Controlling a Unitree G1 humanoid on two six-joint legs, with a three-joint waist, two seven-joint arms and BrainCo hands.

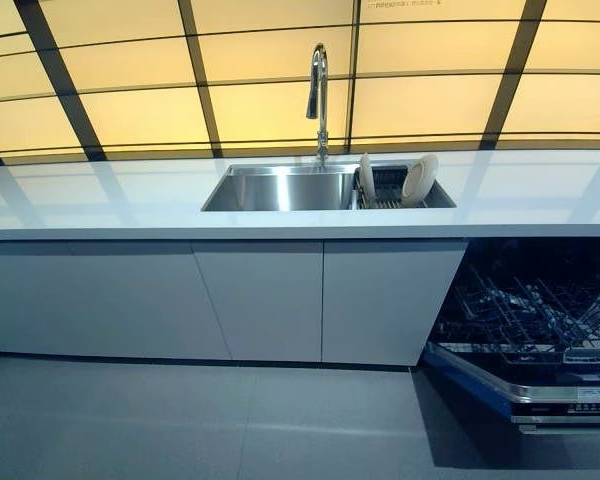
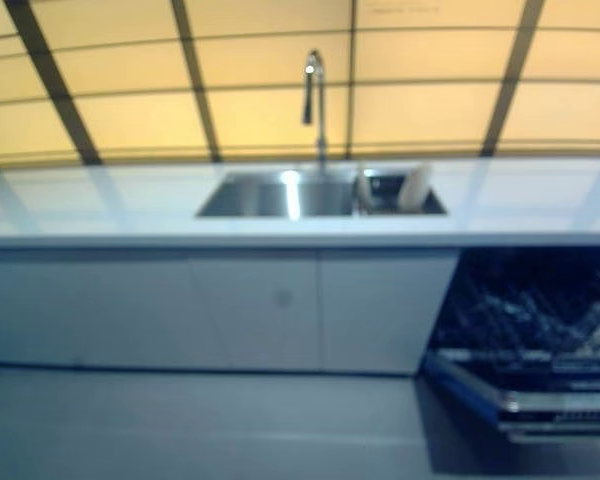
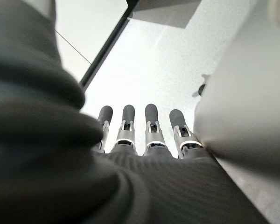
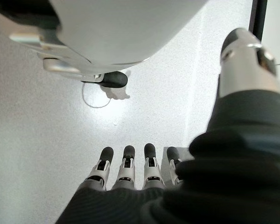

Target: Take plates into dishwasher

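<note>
We see two plates [image 1: 419,180] upright in sink rack [image 1: 385,188], upper centre; dishwasher [image 1: 530,340] open, lower right. Left hand [image 3: 149,140], right hand [image 4: 130,175]: fingers straight, empty, above floor.

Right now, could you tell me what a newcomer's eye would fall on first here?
Probably the steel sink in the white counter, with pale plates standing in a rack at its right end under a tall faucet. Next, the open dishwasher at lower right, its dark racks pulled out.
</note>
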